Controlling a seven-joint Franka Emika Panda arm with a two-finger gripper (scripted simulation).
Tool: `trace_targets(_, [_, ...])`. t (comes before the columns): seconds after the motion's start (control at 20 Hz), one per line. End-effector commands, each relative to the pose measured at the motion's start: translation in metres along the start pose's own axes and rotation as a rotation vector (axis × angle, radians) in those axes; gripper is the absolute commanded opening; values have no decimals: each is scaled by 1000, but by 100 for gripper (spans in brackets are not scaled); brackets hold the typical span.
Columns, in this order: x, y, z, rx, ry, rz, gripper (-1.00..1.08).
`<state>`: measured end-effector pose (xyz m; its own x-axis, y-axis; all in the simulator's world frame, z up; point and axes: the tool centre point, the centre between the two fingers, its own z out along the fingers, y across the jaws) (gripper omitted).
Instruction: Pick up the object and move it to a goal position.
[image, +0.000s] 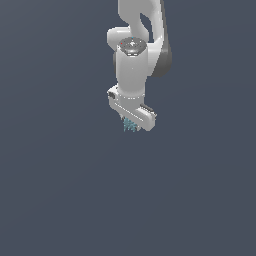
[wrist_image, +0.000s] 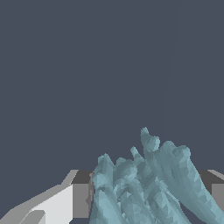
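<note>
Object (image: 130, 125) teal, jagged, clamped btwn claw (image: 132, 125) fingers (wrist_image: 78, 199), sticking out past fingertips. Claw closed tight on it, pointing down under white arm (image: 132, 60).

In the exterior view the teal-blue object (image: 130, 125) is too small for its shape to be read, and the gripper (image: 132, 121) covers its upper part. The robot arm (image: 137, 45) is cut off by the top edge. In the wrist view the object (wrist_image: 144, 188) runs off the bottom edge and hides the inner faces of the jaws.
</note>
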<state>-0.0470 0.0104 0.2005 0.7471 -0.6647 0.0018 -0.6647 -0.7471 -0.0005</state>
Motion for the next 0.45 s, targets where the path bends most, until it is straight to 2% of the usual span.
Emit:
trace_targets(0.0, [1,-2,-13,-1,-1,0,-100])
trace_targets(0.4, [3,-5,-29,-1,-1,0,-100])
